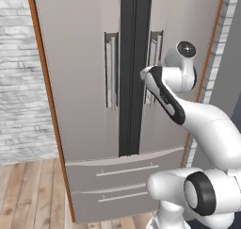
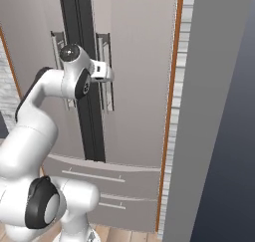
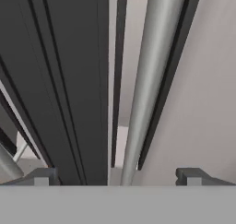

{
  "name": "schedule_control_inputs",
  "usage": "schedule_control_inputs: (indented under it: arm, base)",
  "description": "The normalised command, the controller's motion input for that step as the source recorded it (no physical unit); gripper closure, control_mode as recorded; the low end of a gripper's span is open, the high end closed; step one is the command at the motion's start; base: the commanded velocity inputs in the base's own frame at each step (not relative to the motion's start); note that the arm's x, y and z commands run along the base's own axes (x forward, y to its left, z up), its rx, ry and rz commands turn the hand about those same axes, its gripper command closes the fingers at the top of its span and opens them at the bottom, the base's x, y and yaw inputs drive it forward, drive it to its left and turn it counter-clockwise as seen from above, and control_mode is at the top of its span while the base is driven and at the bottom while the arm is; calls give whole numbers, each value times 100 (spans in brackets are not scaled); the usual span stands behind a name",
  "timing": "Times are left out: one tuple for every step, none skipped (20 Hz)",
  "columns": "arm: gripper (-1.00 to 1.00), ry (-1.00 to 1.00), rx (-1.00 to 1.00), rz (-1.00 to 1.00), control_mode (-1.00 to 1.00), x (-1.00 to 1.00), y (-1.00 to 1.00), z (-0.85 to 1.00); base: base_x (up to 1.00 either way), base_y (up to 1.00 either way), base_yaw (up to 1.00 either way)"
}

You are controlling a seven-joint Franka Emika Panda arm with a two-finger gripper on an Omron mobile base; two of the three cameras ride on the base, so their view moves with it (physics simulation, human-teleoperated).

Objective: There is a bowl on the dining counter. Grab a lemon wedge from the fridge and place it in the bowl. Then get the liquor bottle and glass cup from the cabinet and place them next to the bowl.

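The grey fridge [image 1: 80, 82] [image 2: 142, 86] stands with both doors shut and a dark seam [image 1: 134, 72] between them. My gripper [image 2: 106, 75] [image 3: 117, 177] is open at the right door's vertical handle [image 1: 154, 46] [image 3: 150, 80]. In the hand view the round bar runs up between my two fingertips [image 3: 44, 176], slightly right of centre, and neither pad touches it. The bowl, lemon wedge, liquor bottle, glass cup and cabinet are out of view.
The left door's handle [image 1: 111, 72] is just across the seam. Two drawer fronts [image 1: 124, 169] sit below the doors. A white brick wall [image 1: 19, 82] and wood floor [image 1: 28, 190] lie to the left. A tall grey panel [image 2: 219, 111] stands close on the right.
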Motion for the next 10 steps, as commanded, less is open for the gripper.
schedule_control_inputs:
  arm:
    - [-100,-11,-3,-5,-100,31,-7,0]
    - [-100,-12,-2,-6,-100,33,-4,0]
    - [-100,-11,-1,-6,-100,35,-5,0]
    - [-100,-9,-1,-6,-100,35,-6,0]
    - [-100,-7,0,-6,-100,35,-10,0]
    - [-100,-6,0,-6,-100,36,-7,0]
    - [-100,-4,0,-7,-100,41,-2,0]
    - [-100,-4,0,-7,-100,42,0,0]
    - [-100,-5,0,-7,-100,42,0,0]
    - [-100,-6,0,-6,-100,38,0,0]
  base:
    - [0,0,0]
    - [0,0,0]
    - [0,0,0]
    - [0,0,0]
    - [0,0,0]
    - [0,0,0]
    - [0,0,0]
    - [0,0,0]
    - [0,0,0]
    - [0,0,0]
